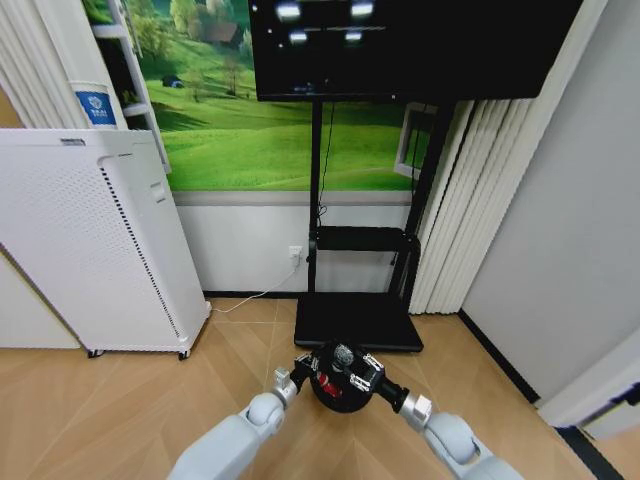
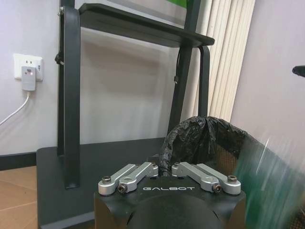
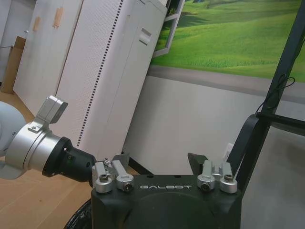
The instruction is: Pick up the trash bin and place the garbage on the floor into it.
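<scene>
Gripping the black bag-lined trash bin rim, left gripper clamped, right gripper spread apart above.

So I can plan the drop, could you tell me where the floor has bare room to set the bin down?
Bare wood floor lies left of the trash bin, between the white appliance and the left gripper. It is crowded ahead: the TV stand base sits right behind the bin, with the right gripper at the rim.
</scene>
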`<state>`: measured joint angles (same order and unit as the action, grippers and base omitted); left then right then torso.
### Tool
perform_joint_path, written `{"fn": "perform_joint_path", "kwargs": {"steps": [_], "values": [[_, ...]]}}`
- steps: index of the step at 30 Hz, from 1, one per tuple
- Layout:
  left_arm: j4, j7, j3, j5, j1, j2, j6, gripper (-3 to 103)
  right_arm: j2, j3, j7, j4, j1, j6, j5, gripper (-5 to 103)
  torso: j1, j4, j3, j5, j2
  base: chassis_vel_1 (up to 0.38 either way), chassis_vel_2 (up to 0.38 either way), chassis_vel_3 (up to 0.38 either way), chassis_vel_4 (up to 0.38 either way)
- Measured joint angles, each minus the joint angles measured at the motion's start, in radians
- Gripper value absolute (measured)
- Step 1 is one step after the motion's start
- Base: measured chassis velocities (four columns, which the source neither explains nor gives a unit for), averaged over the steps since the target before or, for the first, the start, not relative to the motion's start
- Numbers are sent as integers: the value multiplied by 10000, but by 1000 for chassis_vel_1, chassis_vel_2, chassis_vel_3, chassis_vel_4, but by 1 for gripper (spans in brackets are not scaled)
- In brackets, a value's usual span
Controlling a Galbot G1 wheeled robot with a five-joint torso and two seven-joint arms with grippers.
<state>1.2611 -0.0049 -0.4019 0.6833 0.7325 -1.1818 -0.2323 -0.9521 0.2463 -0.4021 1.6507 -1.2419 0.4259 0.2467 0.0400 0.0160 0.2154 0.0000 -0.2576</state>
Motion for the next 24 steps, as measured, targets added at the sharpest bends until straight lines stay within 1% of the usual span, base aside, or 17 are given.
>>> {"fn": "perform_joint_path", "kwargs": {"steps": [1, 2, 4, 5, 6, 10, 12, 13, 14, 15, 16, 18, 19, 20, 21, 23, 24], "values": [[31, -18, 22, 4, 22, 4, 5, 6, -6, 9, 2, 12, 0, -2, -8, 75, 0, 0, 0, 0, 0, 0, 0, 0, 0], [31, -18, 22, 4, 22, 4, 5, 6, -6, 9, 2, 12, 0, -2, -8, 75, 0, 0, 0, 0, 0, 0, 0, 0, 0], [138, -70, 77, 11, 89, 13, 8, 6, -30, 85, 18, 36, -25, -22, -16, 85, 0, 0, 0, 0, 0, 0, 0, 0, 0], [138, -70, 77, 11, 89, 13, 8, 6, -30, 85, 18, 36, -25, -22, -16, 85, 0, 0, 0, 0, 0, 0, 0, 0, 0], [216, -104, 105, 43, 122, 28, 15, 6, -47, 160, 30, 43, -42, -42, -6, 91, 0, 0, 1, 0, 0, 0, 0, 0, 0], [528, -418, 366, 235, 296, 77, 97, 6, -235, 593, 183, 30, -22, -267, 1, 99, 0, 2, 0, -1, -1, 0, 0, 0, 0], [935, -786, 1074, 259, 679, 209, 122, 6, -471, 1031, 1358, -157, 135, -480, 221, 100, 0, 3, 1, -2, 0, 0, 0, 0, 0], [935, -786, 1074, 259, 679, 209, 122, 6, -471, 1031, 1358, -157, 135, -480, 221, 100, 0, 3, 1, -2, 0, 0, 0, 0, 0], [1182, -924, 1440, 324, 866, 316, 138, 6, -550, 1168, 1940, -284, 228, -545, 318, 100, 0, 0, 0, -1, -1, 0, 0, 0, 0], [1182, -924, 1440, 324, 866, 316, 138, 6, -550, 1168, 1940, -284, 228, -545, 318, 100, 0, 0, 0, -1, -1, 0, 0, 0, 0], [1496, -1068, 1842, 498, 1083, 465, 194, 6, -610, 1321, 2482, -371, 305, -703, 357, 100, 0, 1, 1, 2, 0, 0, 0, 0, 0], [2213, -1481, 2866, 913, 1694, 799, 314, 6, -771, 1736, 4666, -353, 403, -2012, 267, 100, 0, 1, 0, -2, 0, 0, 0, 0, 0], [2213, -1481, 2866, 913, 1694, 799, 314, 6, -771, 1736, 4666, -353, 403, -2012, 267, 100, 0, 1, 0, -2, 0, 0, 0, 0, 0], [2511, -1600, 3395, 993, 2050, 932, 363, 6, -829, 1863, 5562, -360, 464, -2528, 368, 100, 0, 1, 0, -1, 0, 0, 0, 0, 0], [2750, -1668, 3820, 1019, 2355, 1051, 389, 6, -882, 2006, 6049, -397, 511, -2836, 419, 100, 0, 0, 0, 0, -1, 0, 0, 0, 0], [3232, -1762, 4880, 1025, 3147, 1320, 438, 6, -967, 2271, 6614, -513, 559, -3114, 444, 100, 0, 1, 0, -5, -1, 0, 0, 0, 0], [3232, -1762, 4880, 1025, 3147, 1320, 438, 6, -967, 2271, 6614, -513, 559, -3114, 444, 100, 0, 1, 0, -5, -1, 0, 0, 0, 0]]}}
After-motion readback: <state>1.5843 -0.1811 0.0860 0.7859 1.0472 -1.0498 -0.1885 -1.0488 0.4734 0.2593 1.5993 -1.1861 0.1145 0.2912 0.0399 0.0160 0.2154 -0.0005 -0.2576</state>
